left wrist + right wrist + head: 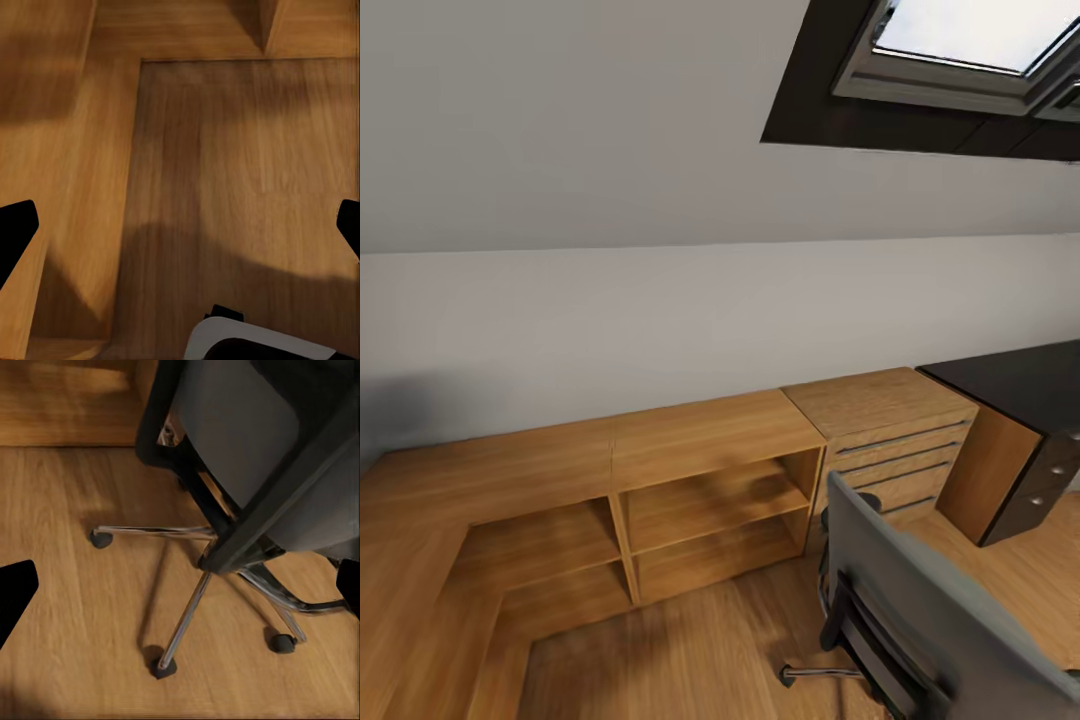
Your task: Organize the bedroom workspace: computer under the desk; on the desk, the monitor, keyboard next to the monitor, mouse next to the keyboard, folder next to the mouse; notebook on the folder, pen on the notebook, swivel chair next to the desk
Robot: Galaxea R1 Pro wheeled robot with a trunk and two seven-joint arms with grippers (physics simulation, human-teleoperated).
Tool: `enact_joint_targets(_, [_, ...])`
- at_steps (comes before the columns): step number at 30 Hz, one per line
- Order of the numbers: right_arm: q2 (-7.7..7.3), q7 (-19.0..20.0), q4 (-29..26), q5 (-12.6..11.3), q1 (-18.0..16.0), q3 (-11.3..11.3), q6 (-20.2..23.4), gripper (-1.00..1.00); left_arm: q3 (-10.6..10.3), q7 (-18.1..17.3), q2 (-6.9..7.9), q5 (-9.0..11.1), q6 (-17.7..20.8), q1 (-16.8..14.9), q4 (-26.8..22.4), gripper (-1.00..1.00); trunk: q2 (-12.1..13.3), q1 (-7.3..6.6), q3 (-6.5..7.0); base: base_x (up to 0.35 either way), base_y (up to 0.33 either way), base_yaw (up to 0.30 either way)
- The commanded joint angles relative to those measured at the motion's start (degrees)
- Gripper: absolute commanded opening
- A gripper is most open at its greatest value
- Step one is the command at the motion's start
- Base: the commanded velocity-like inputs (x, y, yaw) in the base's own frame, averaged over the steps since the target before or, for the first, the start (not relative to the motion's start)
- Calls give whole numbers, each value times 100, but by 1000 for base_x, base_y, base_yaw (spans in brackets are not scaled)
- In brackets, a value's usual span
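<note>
The swivel chair (945, 610) sits at about five o'clock in your head view, its tall grey back turned toward you and one castor arm of the metal star base poking out over the plank floor (690, 650). From the right wrist view you look down on the same chair (247, 457), with the chrome spokes and three black castors spread on the wood below it. The seat itself is hidden behind the back, so you cannot yet tell whether the folder lies there (judge that only once you see over the top).

The desk (1020, 385) shows its black top at three o'clock, with the dark drawer unit (1040, 490) and its round knobs under it. Just beside that, toward four o'clock, stands a light wooden chest of drawers (890, 440), and open wooden shelving (705, 500) runs on toward nine o'clock along the grey wall.

Your right gripper (180, 585) hangs wide open over the chair base, holding nothing; only the dark fingertips show at the frame edges. The left gripper (180, 225) is just as wide open and empty, above the bare floor near the shelving.

This looks like the approach stage. Swing the base round toward four o'clock until the seat comes into view, and keep clear of the castors, since a nudge would probably roll the chair away from you.
</note>
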Motion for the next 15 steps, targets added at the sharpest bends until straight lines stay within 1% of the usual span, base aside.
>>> enact_joint_targets(1, [4, -17, 11, -37, -5, 50, -17, 100, 53, -26, 0, -44, -8, 3, -9, 100, -5, 1, -9, 0, 0, -286])
enact_joint_targets(15, [4, -15, 11, -38, -5, 50, -17, 100, 53, -26, 0, -44, -7, 3, -9, 100, -5, 1, -55, 0, 0, -286])
